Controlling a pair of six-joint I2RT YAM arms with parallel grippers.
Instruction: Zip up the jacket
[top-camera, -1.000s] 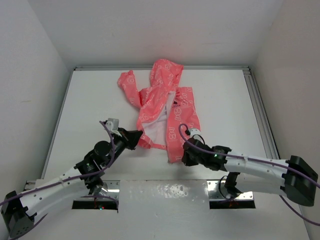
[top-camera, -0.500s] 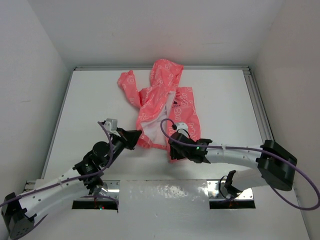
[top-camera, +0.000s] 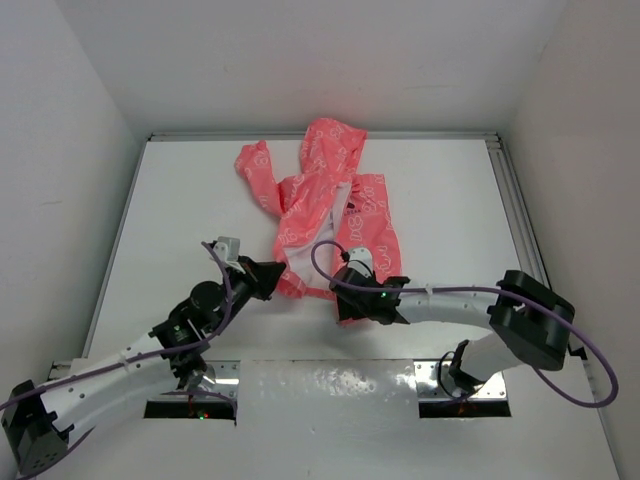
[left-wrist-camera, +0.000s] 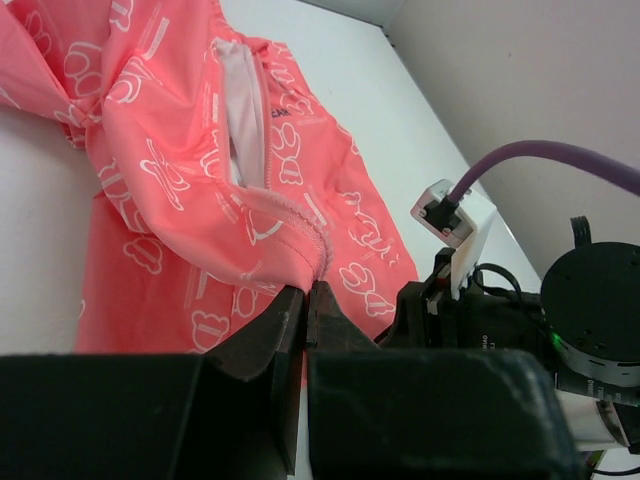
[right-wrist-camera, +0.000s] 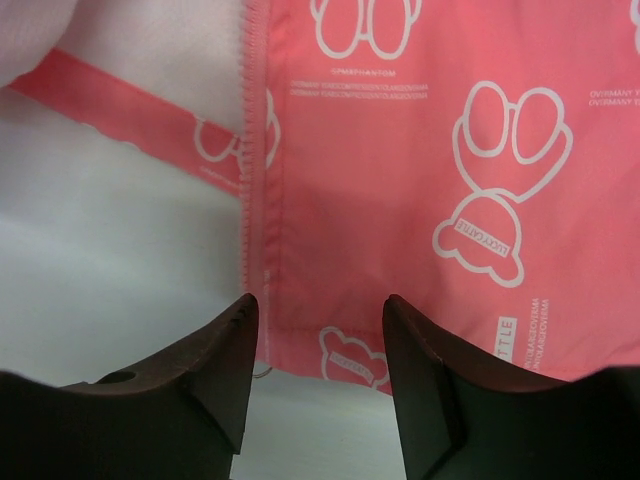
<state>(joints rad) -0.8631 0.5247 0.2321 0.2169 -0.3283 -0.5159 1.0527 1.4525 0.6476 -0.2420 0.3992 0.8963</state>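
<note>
The coral-pink jacket (top-camera: 330, 205) lies on the white table, hood away from me, its front open and the white lining (right-wrist-camera: 150, 50) showing. My left gripper (top-camera: 271, 277) is shut on the bottom edge of the jacket's left front panel (left-wrist-camera: 250, 225), with pink fabric pinched between the tips (left-wrist-camera: 309, 291). My right gripper (top-camera: 346, 300) hovers open just above the bottom corner of the right front panel (right-wrist-camera: 420, 150). Its fingers (right-wrist-camera: 232, 350) straddle the hem beside the zipper edge (right-wrist-camera: 255, 200). Nothing is between them.
White walls close in the table (top-camera: 180, 200) on the left, back and right. A metal rail (top-camera: 515, 210) runs along the right side. In the left wrist view the right arm's wrist and its purple cable (left-wrist-camera: 520, 160) sit close beside the left gripper.
The right arm swung left along the jacket's lower hem and its gripper went from shut to open. The left gripper stayed shut on the fabric, barely moving.
</note>
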